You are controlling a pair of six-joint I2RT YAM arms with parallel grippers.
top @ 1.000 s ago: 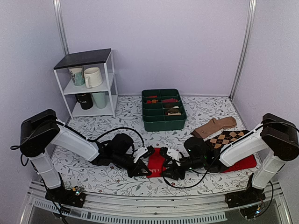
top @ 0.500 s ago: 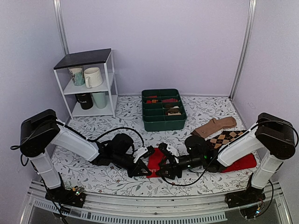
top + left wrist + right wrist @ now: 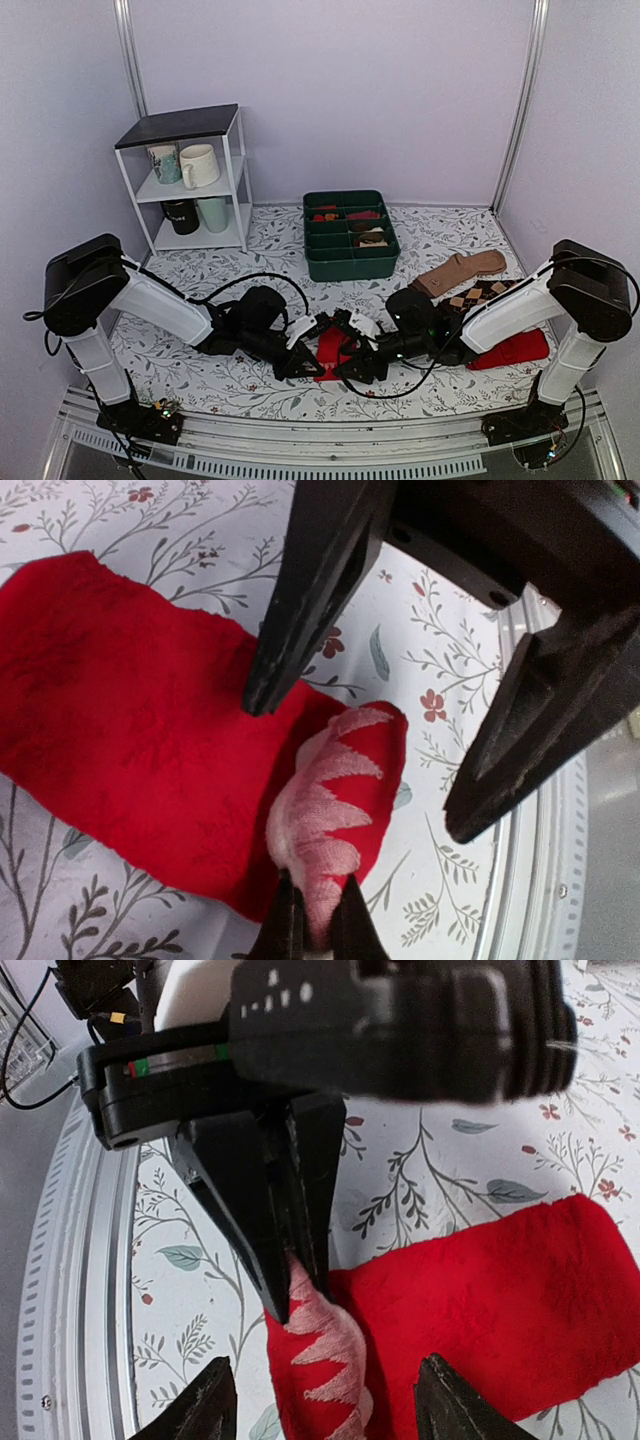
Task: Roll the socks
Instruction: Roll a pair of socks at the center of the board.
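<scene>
A red sock (image 3: pixel 330 352) lies flat on the floral table between my two grippers. Its end folds up into a pale beige section with red zigzag marks (image 3: pixel 320 815). My left gripper (image 3: pixel 318 932) is shut on that pale end, pinching it just above the table. My right gripper (image 3: pixel 325 1410) is open; its fingertips (image 3: pixel 205 1405) stand on either side of the same pale end (image 3: pixel 335 1350) without touching it. The left gripper's fingers (image 3: pixel 285 1200) show from the front, clamped on the fabric. In the top view the left gripper (image 3: pixel 316 336) and right gripper (image 3: pixel 346 345) face each other over the sock.
More red fabric (image 3: pixel 512 350) lies under my right arm. A brown argyle sock (image 3: pixel 482 295) and a tan sock (image 3: pixel 465 270) lie behind it. A green divided bin (image 3: pixel 350 262) stands at the back centre and a white shelf with mugs (image 3: pixel 190 180) at the back left. The table's metal front rail (image 3: pixel 545 880) is close.
My right gripper has slid left up to the sock's pale end and its jaws have spread wider. The left gripper has held still, pinched on the sock.
</scene>
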